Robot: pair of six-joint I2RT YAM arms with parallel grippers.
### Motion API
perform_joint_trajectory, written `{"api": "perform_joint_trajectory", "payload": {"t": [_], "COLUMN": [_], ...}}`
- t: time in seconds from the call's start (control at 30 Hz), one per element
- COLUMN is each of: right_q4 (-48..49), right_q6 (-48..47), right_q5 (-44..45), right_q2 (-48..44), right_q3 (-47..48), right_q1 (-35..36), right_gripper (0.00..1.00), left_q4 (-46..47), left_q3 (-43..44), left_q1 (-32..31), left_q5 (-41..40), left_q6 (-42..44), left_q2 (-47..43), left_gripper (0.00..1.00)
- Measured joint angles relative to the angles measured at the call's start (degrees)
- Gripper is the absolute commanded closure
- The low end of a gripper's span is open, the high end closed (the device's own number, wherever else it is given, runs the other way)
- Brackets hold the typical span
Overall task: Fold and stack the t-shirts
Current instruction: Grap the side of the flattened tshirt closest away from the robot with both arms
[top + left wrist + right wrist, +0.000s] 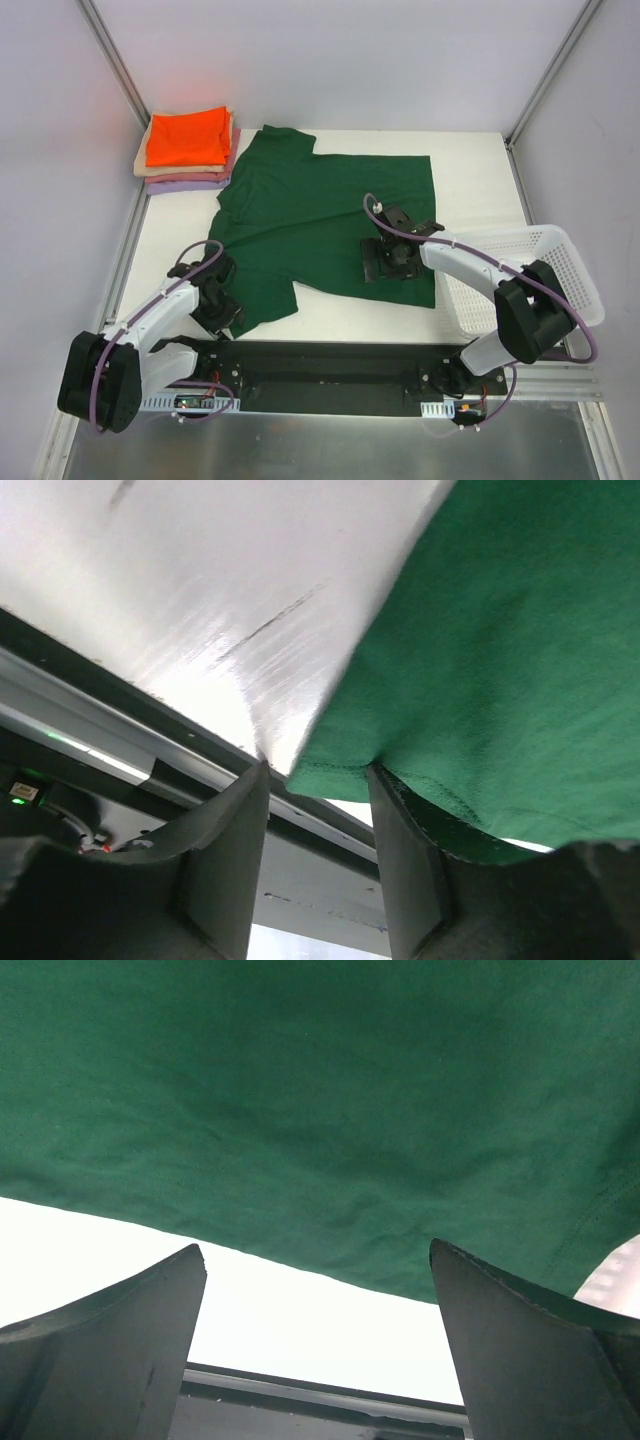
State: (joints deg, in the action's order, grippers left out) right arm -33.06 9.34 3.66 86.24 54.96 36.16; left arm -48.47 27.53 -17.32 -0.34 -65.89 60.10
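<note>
A large dark green t-shirt lies spread flat on the white table. Its near-left corner lies between the tips of my left gripper, whose jaws stand apart, and the cloth lies under the right finger. In the top view the left gripper is at that corner. My right gripper hovers over the shirt's near right part, open wide and empty, with the hem just ahead of the fingertips. Folded shirts are stacked at the back left: orange on top, then beige, pink and lavender.
A white plastic mesh basket stands at the right, close to the right arm's elbow. The black base rail runs along the near edge. Grey walls enclose the table on the left, back and right.
</note>
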Motion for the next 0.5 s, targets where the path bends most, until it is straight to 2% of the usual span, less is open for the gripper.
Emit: {"api": "perform_joint_trajectory", "payload": {"t": [0.33, 0.5], "right_q4": [0.3, 0.3], "right_q6": [0.0, 0.0], "right_q5": [0.4, 0.7], "right_q2": [-0.4, -2.0], "right_q3": [-0.5, -1.0], "right_q1": [0.0, -0.2], "right_gripper": [0.04, 0.04], "left_q4": [1.4, 1.4], "left_q3": [1.6, 2.9], "left_q1": [-0.8, -1.2], "left_q5": [0.0, -0.2], "left_q6": [-1.1, -1.2], "left_q2": [3.8, 6.3], "left_gripper": [0.67, 0.78]}}
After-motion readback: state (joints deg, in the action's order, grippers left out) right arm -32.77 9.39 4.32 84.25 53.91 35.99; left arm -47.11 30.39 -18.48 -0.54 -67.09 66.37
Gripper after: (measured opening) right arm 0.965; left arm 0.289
